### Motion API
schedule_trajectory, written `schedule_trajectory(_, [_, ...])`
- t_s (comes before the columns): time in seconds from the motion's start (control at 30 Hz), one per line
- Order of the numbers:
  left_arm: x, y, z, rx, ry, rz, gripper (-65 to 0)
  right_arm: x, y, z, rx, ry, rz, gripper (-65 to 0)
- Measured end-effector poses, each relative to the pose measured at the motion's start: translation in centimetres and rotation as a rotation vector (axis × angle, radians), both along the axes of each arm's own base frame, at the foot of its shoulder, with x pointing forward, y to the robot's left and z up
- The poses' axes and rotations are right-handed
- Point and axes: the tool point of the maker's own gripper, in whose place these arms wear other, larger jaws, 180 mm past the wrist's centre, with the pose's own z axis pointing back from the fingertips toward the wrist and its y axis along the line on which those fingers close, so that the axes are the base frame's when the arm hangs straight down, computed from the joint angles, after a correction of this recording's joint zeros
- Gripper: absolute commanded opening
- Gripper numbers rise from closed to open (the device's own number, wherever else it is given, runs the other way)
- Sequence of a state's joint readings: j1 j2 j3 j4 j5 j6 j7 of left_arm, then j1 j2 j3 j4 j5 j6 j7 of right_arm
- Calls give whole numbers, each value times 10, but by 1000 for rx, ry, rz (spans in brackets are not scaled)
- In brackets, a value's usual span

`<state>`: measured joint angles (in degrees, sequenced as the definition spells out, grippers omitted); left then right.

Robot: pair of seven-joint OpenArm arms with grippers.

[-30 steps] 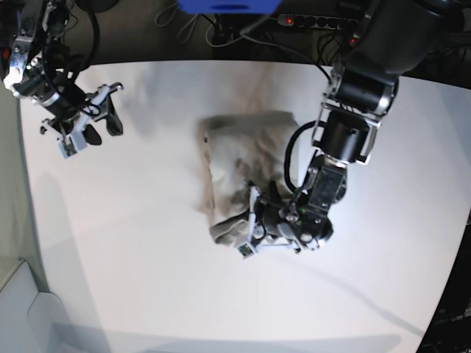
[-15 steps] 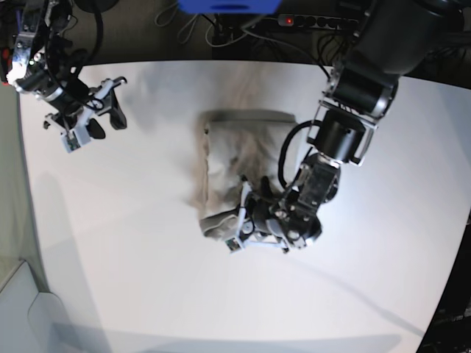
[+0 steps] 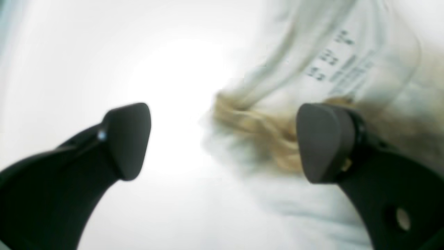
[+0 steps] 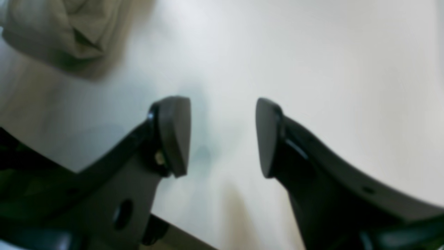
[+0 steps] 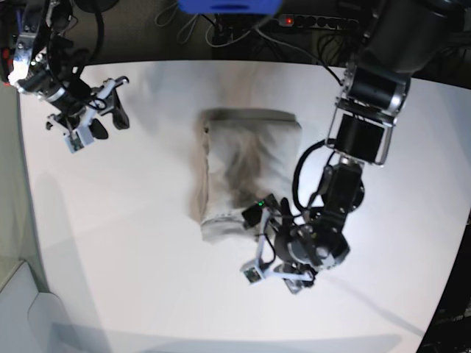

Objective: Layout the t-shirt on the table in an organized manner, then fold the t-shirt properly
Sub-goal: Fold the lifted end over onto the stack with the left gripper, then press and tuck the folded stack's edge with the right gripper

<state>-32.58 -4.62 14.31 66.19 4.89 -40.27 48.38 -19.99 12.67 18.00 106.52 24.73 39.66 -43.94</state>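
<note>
The t-shirt [image 5: 246,169] lies folded into a compact grey-beige rectangle in the middle of the white table [image 5: 132,243]. My left gripper [image 5: 255,243] is open just off the shirt's near edge, with nothing between its fingers. In the left wrist view the left gripper [image 3: 222,142] has its jaws wide apart, and the blurred t-shirt [image 3: 263,128] with a printed white label [image 3: 343,59] lies beyond the right finger. Far off at the table's back left, my right gripper [image 5: 109,121] is open and empty. The right wrist view shows the right gripper [image 4: 223,137] above bare table [image 4: 312,52], with the t-shirt [image 4: 69,31] in the top left corner.
Behind the table's far edge lie a power strip [image 5: 316,22] with a red light, loose cables and a blue object [image 5: 228,6]. A pale surface [image 5: 22,309] sits beyond the table's left front corner. The left arm's dark links [image 5: 364,110] hang over the table's right half.
My left gripper has opened, let go of the shirt's near edge and drawn back toward the table's front. The shirt has settled flat. My right gripper has shifted slightly toward the back.
</note>
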Motion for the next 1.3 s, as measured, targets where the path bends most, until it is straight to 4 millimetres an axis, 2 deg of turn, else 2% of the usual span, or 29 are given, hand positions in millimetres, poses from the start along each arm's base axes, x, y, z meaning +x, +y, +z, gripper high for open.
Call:
schedule_trajectory(0.07, [6,11,15,-9,-30,39,0,0,5,0,9,0,9,-344])
schedule_trajectory(0.13, [13,32,35,-11,-82,81,0,0,12,-1,13,4,31,-344])
schedule_trajectory(0.2, [18,64,55,17,-133,146,0,-1,23,0,14,5,64,-344])
schedule_trajectory(0.27, [16,97,72,19,-185,224,0,3,36,9,21,-27,92,-345])
schedule_trajectory(0.33, [5,126,76,27,-196,300,0,11,56,26,60,-86,112,-356])
schedule_trajectory(0.4, [-12,162,75,24,-187,404,0,22,80,41,116,-139,145,-402])
schedule_trajectory(0.47, [-31,201,74,35,-188,524,0,30,98,49,132,-167,185,-487])
schedule_trajectory(0.57, [-71,255,69,53,-178,687,0,34,134,58,191,-187,246,-641])
schedule_trajectory(0.67, [-115,299,61,104,-155,813,0,34,175,72,266,-215,317,-650])
schedule_trajectory(0.77, [-157,333,66,151,-161,920,0,32,214,87,352,-238,392,-650])
schedule_trajectory(0.8, [-173,345,67,171,-161,959,0,30,226,85,378,-224,413,-650])
schedule_trajectory(0.87, [-203,362,61,212,-130,1020,0,30,237,67,389,-164,433,-650])
schedule_trajectory(1.0, [-251,385,50,263,-71,1103,0,40,239,24,371,-41,425,-650])
schedule_trajectory(1.13, [-279,404,54,288,-62,1182,0,50,236,-5,359,41,416,-650])
schedule_trajectory(1.3, [-290,415,60,283,-78,1232,0,52,223,-34,374,98,374,-650])
